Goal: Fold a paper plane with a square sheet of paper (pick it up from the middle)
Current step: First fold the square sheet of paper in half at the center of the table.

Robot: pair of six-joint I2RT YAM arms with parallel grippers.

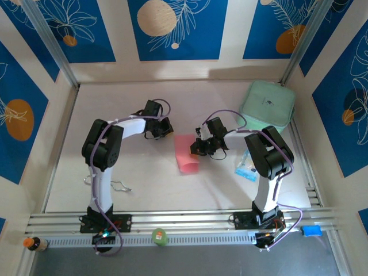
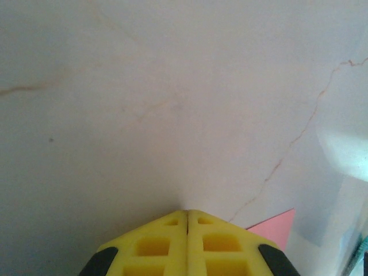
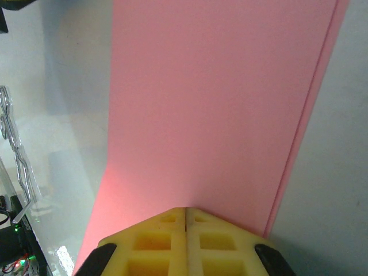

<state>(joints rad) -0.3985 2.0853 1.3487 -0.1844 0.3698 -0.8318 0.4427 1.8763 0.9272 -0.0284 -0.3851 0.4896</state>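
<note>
Right hand (image 3: 185,210) closed over paper (image 3: 213,109)

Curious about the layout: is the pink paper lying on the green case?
No, the pink paper lies in the middle of the table, well apart from the green case in the far right corner.

The left gripper (image 2: 187,216), two yellow moulded fingers with square pockets, sits at six o'clock, its tips pressed together. Beyond it spreads a pale, brown-veined marble-look tabletop (image 2: 172,103). A corner of thin pink-red paper (image 2: 275,227) pokes in at five o'clock. A blurred teal edge (image 2: 360,253), perhaps packaging, lies at four.
</note>
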